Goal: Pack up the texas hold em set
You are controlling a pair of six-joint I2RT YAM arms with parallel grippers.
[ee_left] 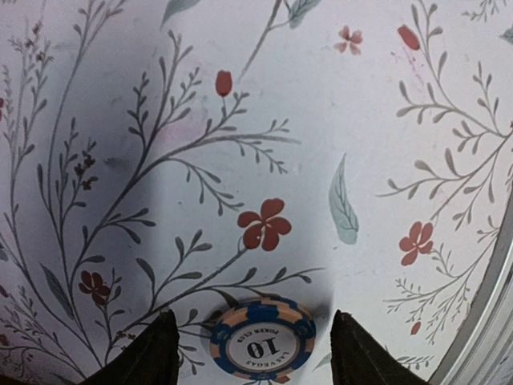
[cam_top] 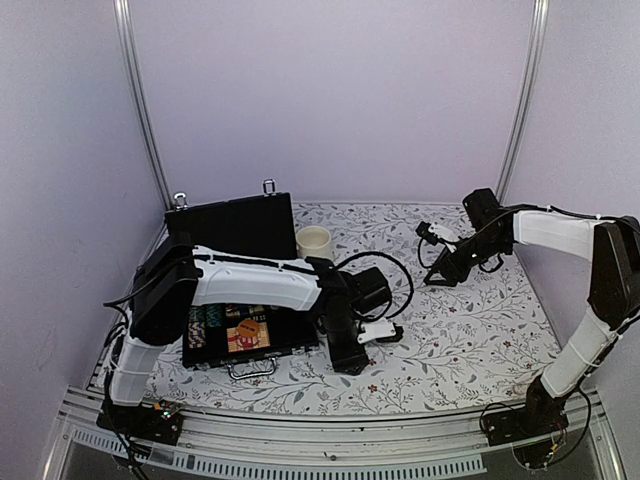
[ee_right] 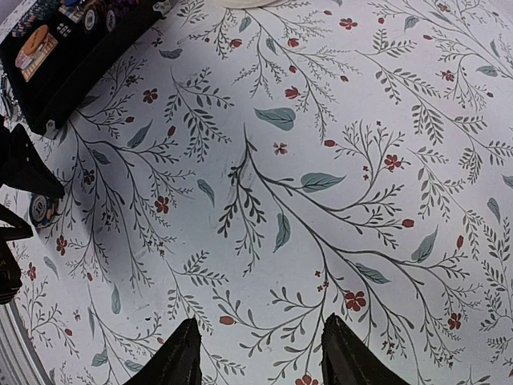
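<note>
Starting at the left edge of the tabletop (cam_top: pixel 450 340), the black case (cam_top: pixel 235 228) lies open with its lid propped up at the back, and rows of chips and a card deck are already seated in the tray. Moving right, just past the case's near right corner, here's the action: a lone blue-and-cream poker chip (ee_left: pixel 260 346) marked 10 lies flat on the floral cloth. The left end effector (ee_left: pixel 251 329) is right over it, fingers spread, one on each side of the chip with a gap showing on both. Nothing is pinched yet. The chip is round, so there's no long axis to line up. By my read, closing straight across it is all the next move needs, then a short carry left to the case. Further back sits the cream mug (cam_top: pixel 313 241), near the lid. Over toward the right edge, the right end effector (ee_right: pixel 260 345) hangs above bare cloth, fingers apart and empty, well away from the chip. The left arm is plainly the nearer one.
</note>
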